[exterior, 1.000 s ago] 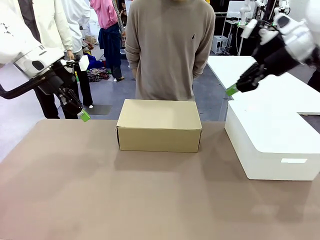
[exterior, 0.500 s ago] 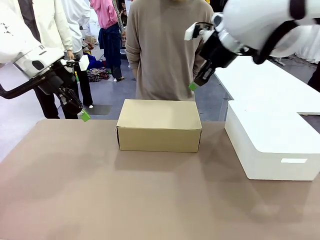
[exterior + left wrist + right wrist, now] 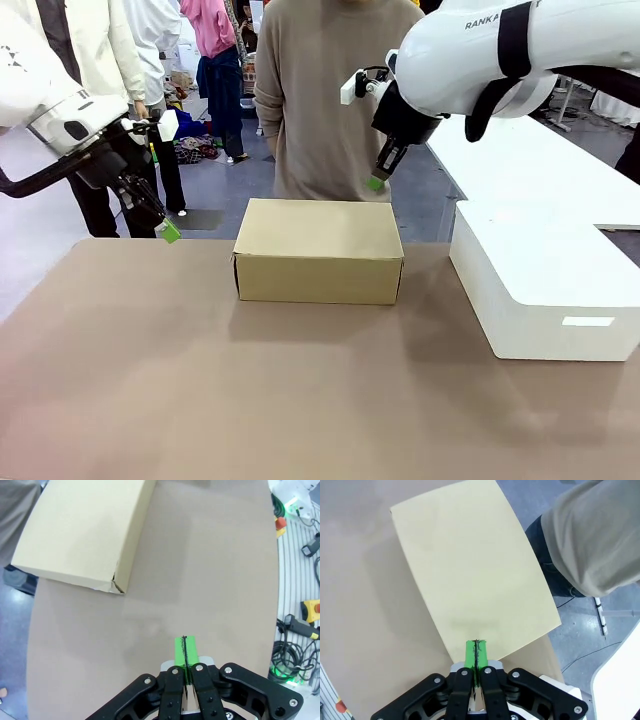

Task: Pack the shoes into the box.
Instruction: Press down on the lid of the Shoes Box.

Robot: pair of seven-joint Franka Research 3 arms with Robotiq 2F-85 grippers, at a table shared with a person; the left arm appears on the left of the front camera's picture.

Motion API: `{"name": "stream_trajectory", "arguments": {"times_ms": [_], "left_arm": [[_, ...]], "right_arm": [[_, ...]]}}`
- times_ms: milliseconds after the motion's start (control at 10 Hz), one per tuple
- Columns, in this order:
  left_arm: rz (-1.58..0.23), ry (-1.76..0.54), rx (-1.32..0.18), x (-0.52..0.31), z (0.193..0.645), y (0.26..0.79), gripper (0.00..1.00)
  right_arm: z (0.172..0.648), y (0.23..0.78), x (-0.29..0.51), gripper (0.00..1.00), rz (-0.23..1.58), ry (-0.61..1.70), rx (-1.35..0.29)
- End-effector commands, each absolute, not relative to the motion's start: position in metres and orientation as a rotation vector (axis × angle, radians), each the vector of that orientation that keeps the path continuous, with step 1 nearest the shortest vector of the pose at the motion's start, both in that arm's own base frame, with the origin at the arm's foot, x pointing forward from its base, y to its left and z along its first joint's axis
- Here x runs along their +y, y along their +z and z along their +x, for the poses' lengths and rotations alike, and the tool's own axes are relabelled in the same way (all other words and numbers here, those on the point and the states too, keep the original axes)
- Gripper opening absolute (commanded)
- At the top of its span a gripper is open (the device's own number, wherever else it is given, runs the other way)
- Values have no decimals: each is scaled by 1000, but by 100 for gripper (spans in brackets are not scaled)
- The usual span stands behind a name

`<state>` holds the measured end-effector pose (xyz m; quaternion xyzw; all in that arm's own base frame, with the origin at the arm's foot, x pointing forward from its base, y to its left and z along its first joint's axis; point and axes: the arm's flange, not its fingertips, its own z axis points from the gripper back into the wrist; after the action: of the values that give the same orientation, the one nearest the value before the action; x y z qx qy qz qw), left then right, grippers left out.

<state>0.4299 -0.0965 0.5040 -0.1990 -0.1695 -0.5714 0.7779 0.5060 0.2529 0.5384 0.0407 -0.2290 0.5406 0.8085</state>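
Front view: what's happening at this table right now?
Nothing is being held. The tan box sits closed on the table, with a person standing just behind it. The right end effector hangs shut above the box's far right corner. The left end effector is shut too, off to the box's left. A white block sits at the right.

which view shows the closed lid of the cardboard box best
The right wrist view: it looks straight down on the cardboard box, showing its whole flat lid. The front view shows the lid foreshortened plus the front wall. The left wrist view shows one end, partly cropped.
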Motion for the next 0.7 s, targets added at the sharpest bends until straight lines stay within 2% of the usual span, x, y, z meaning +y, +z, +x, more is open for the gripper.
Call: {"name": "stream_trajectory", "arguments": {"times_ms": [0,600], "left_arm": [[-418,-1230,-358,-95,430,506,0],[-418,-1230,-358,-95,430,506,0]], "right_arm": [[500,541,246,0,108,1155,-501],[504,543,252,0,90,1152,-498]]}}
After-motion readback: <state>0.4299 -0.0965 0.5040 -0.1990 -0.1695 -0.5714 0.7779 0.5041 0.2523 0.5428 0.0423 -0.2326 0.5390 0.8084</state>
